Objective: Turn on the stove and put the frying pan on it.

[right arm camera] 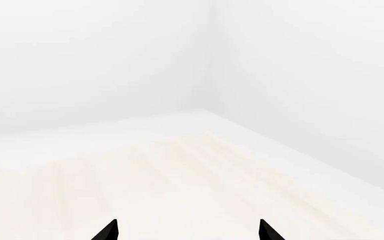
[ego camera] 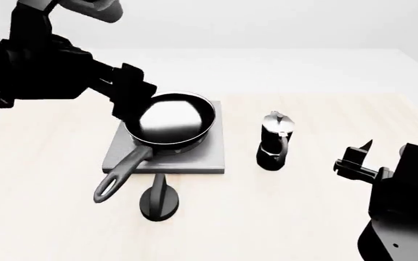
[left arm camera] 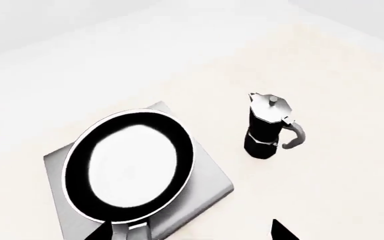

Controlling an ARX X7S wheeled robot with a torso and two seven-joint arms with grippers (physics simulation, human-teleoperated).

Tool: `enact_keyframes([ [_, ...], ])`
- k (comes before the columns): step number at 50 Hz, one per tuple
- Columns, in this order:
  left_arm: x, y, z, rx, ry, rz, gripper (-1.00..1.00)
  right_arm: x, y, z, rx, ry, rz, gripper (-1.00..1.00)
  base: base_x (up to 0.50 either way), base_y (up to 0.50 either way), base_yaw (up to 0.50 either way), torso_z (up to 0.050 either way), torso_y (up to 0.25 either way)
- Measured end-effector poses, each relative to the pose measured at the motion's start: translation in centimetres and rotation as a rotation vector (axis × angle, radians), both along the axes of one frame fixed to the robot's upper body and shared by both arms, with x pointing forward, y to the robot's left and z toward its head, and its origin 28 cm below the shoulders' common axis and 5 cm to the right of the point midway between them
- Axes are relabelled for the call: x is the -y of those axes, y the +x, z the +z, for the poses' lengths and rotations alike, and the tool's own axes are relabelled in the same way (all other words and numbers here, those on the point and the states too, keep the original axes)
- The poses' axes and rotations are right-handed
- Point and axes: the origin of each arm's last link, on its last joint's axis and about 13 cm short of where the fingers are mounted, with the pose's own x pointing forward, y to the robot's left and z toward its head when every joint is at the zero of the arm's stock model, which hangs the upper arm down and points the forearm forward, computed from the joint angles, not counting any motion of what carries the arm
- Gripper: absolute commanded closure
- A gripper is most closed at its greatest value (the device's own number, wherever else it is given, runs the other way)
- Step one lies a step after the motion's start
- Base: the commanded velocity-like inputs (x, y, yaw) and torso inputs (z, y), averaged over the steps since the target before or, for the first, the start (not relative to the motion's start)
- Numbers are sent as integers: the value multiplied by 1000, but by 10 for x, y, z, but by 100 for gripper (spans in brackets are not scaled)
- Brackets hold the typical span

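Note:
The frying pan (ego camera: 171, 119), black with a pale glossy inside, sits on the stove's grey slab (ego camera: 202, 157); its long handle (ego camera: 122, 174) sticks out over the slab's near-left corner. The black knob (ego camera: 159, 201) stands on the table in front of the slab. My left gripper (ego camera: 131, 97) hovers above the pan's left side, open and empty. In the left wrist view the pan (left arm camera: 128, 165) lies on the slab (left arm camera: 205, 185) below the spread fingers of the left gripper (left arm camera: 192, 235). My right gripper (ego camera: 352, 155) is open and empty at the right; it also shows in the right wrist view (right arm camera: 187, 232).
A black-and-silver moka pot (ego camera: 274, 141) stands right of the slab, also in the left wrist view (left arm camera: 269, 125). The pale wooden tabletop (right arm camera: 178, 190) spreads all around, with white walls behind it.

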Motion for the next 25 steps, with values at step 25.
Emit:
enact_keyframes([
  [25, 20, -40, -82, 449, -55, -95, -100, -26, -14, 23, 310, -147, 332, -100, 0, 0, 0, 0, 0],
])
